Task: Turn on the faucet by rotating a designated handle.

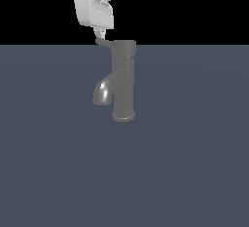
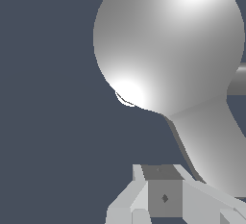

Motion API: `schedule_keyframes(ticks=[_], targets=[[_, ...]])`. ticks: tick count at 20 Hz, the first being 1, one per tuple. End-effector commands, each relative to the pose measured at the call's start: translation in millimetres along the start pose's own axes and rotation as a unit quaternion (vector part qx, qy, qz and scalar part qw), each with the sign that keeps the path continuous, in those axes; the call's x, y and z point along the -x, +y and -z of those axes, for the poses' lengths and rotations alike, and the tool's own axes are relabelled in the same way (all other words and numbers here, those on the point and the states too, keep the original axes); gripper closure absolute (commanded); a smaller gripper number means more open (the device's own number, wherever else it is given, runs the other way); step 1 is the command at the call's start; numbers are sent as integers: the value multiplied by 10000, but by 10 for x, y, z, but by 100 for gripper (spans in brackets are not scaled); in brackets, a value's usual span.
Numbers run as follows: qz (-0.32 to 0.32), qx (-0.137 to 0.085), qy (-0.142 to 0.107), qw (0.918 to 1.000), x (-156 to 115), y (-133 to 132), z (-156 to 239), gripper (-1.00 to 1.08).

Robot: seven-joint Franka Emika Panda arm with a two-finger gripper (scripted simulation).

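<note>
Exterior view: the gripper (image 1: 99, 37) hangs down onto the thin tip of the handle (image 1: 121, 47), touching it from above. I cannot tell how wide it is open. The faucet (image 1: 122, 87) stands upright on the floor (image 1: 194, 148), spout (image 1: 102, 92) curving left.

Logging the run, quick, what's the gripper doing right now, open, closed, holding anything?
Gripper: cannot tell if open or closed; its tip sits at the handle's thin tip, with no clear grasp visible.
</note>
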State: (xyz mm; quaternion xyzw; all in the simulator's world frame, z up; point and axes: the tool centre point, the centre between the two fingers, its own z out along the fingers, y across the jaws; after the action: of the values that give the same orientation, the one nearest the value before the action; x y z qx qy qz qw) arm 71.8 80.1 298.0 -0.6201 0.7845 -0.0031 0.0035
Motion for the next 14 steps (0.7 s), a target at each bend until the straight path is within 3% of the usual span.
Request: schedule_keyframes(ticks=[1,4,14], targets=[[35,47,8,10000,54,125,1,108],[14,6,15,10000,33,88,1,108],[22,21,12,10000,-79,329,2,108]])
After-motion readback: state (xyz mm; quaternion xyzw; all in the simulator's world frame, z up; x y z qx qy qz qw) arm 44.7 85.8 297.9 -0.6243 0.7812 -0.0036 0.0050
